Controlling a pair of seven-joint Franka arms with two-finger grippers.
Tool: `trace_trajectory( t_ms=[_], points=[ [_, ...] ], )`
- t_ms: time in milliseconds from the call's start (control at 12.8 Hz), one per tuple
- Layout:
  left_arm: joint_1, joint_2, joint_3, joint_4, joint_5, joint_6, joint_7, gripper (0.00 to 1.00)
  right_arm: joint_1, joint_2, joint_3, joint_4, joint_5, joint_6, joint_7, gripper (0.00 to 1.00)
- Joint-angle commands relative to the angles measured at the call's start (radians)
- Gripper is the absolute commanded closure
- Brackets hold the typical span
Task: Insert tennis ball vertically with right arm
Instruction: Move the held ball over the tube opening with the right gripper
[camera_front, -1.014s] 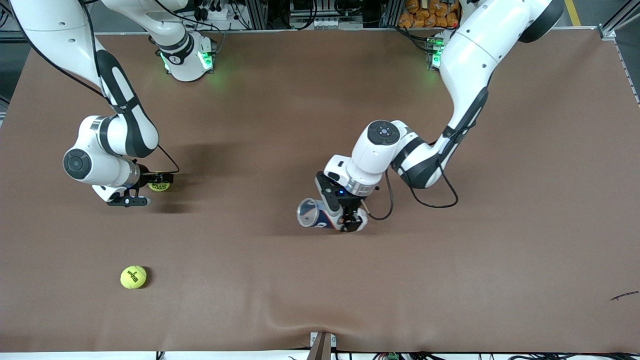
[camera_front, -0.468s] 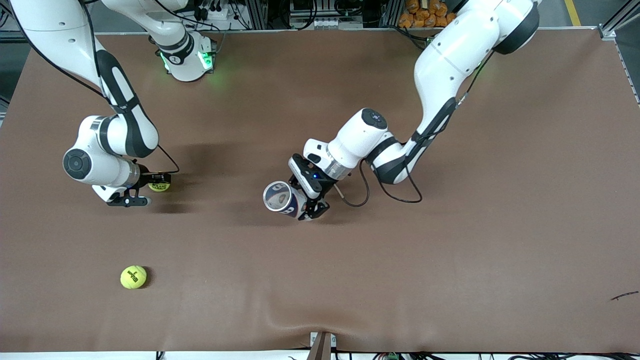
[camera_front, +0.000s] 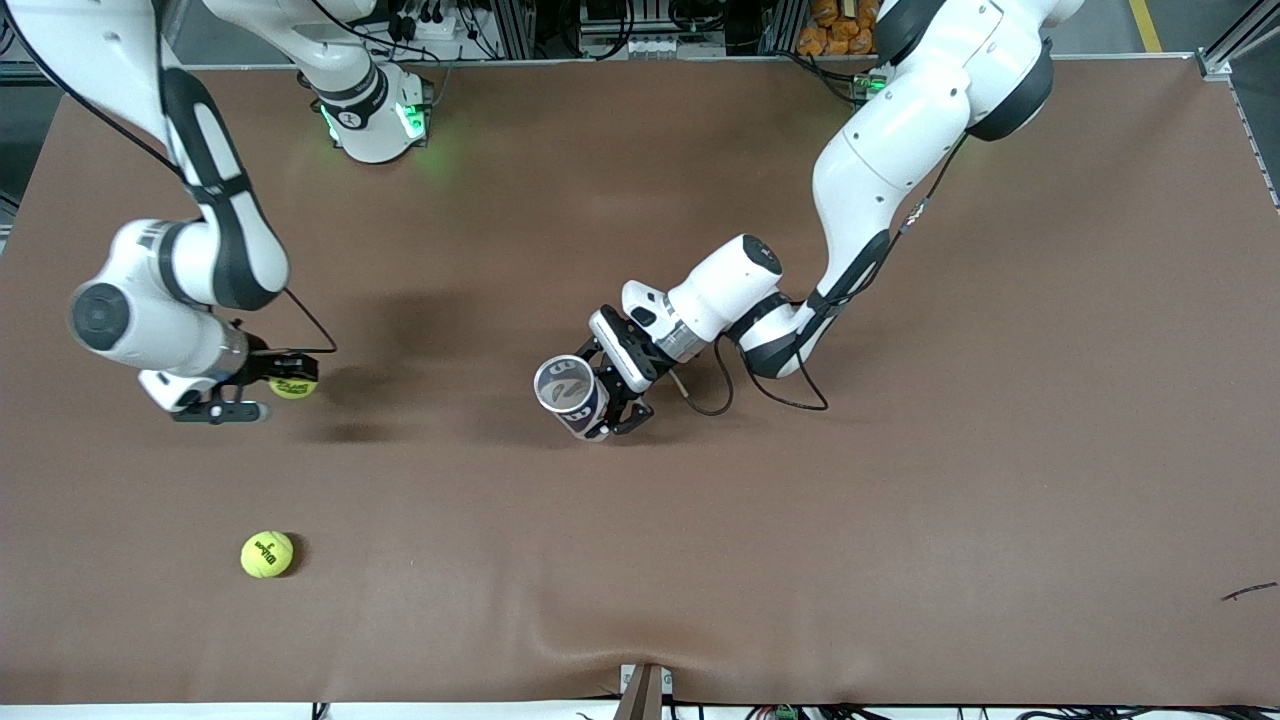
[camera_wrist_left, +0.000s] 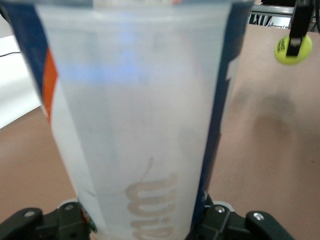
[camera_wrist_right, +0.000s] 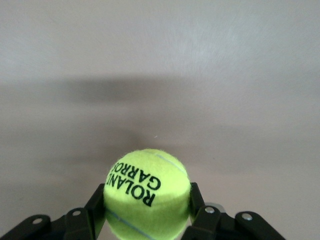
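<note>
My right gripper (camera_front: 284, 387) is shut on a yellow-green tennis ball (camera_front: 293, 386) and holds it a little above the brown table (camera_front: 900, 520) toward the right arm's end. In the right wrist view the ball (camera_wrist_right: 147, 192), printed ROLAND GARROS, sits between the fingers of the right gripper (camera_wrist_right: 147, 212). My left gripper (camera_front: 610, 394) is shut on a clear ball can with blue, white and orange print (camera_front: 566, 394), held tilted over the table's middle, its open mouth toward the front camera. The can (camera_wrist_left: 135, 115) fills the left wrist view, held in the left gripper (camera_wrist_left: 145, 222); the held ball (camera_wrist_left: 293, 48) shows beside it.
A second tennis ball (camera_front: 267, 553) lies loose on the table, nearer to the front camera than my right gripper. A small dark scrap (camera_front: 1248, 591) lies near the front edge at the left arm's end. The two arm bases stand along the table's back edge.
My left arm has swung the can toward the right arm's end and turned its mouth more upward. My right arm has closed its gripper on the ball and lifted it.
</note>
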Motion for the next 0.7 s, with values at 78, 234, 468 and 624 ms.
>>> trace_trajectory(
  t_ms=[78,234,468,624],
  points=[
    [-0.047,0.043,0.006,0.030,-0.083,0.057,-0.005,0.24,0.006,-0.020,0.007,0.244,-0.002,-0.282,0.010,0.77],
    [-0.059,0.046,0.008,0.028,-0.094,0.059,-0.003,0.24,0.035,-0.020,0.012,0.336,0.011,-0.374,0.056,0.80],
    [-0.081,0.054,0.037,0.031,-0.094,0.062,-0.002,0.22,0.110,-0.022,0.012,0.405,0.117,-0.448,0.218,0.80],
    [-0.102,0.058,0.066,0.037,-0.095,0.062,-0.002,0.22,0.162,-0.020,0.012,0.465,0.159,-0.476,0.327,0.80]
  ],
)
